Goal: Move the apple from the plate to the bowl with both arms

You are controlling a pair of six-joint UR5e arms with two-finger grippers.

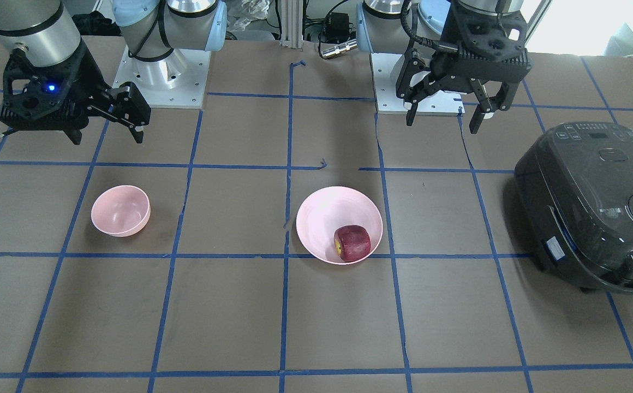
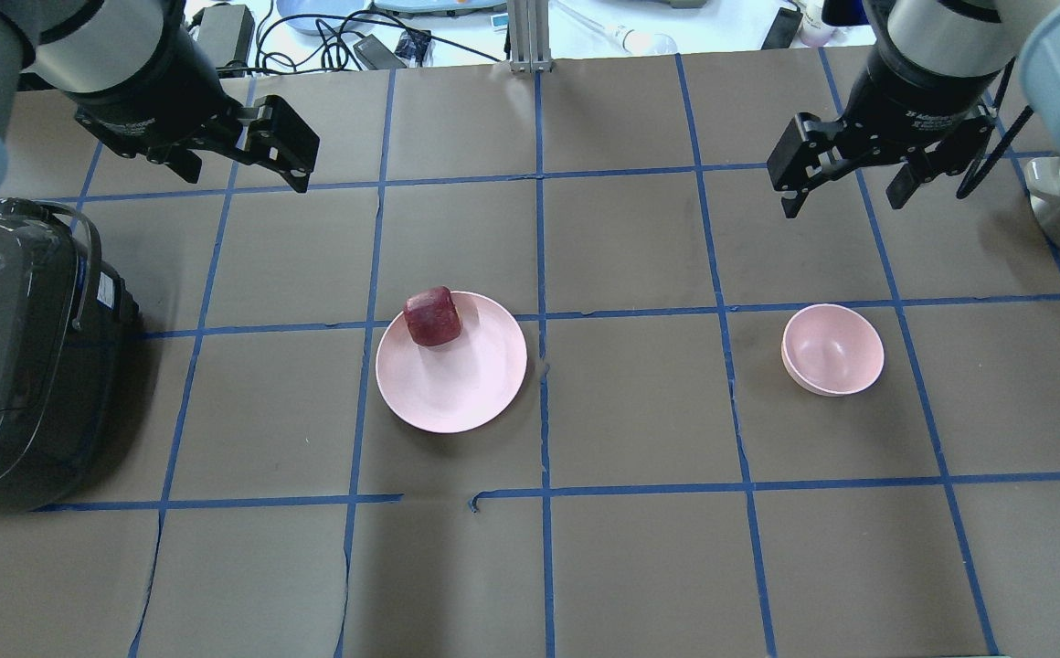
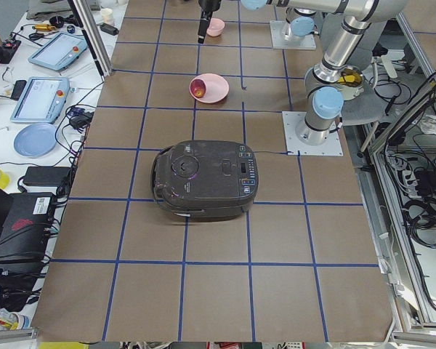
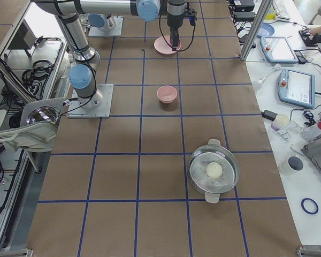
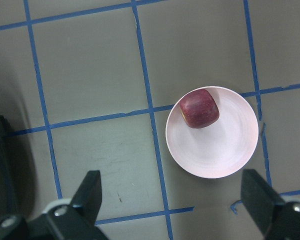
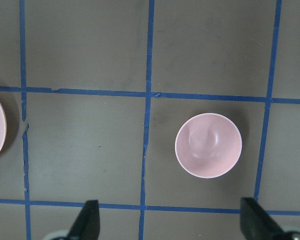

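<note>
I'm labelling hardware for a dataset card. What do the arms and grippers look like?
Both arms are silver-grey tubes with light blue joint caps. The left gripper and right gripper are black, two-fingered, with black cables; a blue light glows on the right one's mount.

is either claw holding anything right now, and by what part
Nothing is held. The left claw and the right claw both hang open and empty, and the apple lies untouched on the plate.
</note>
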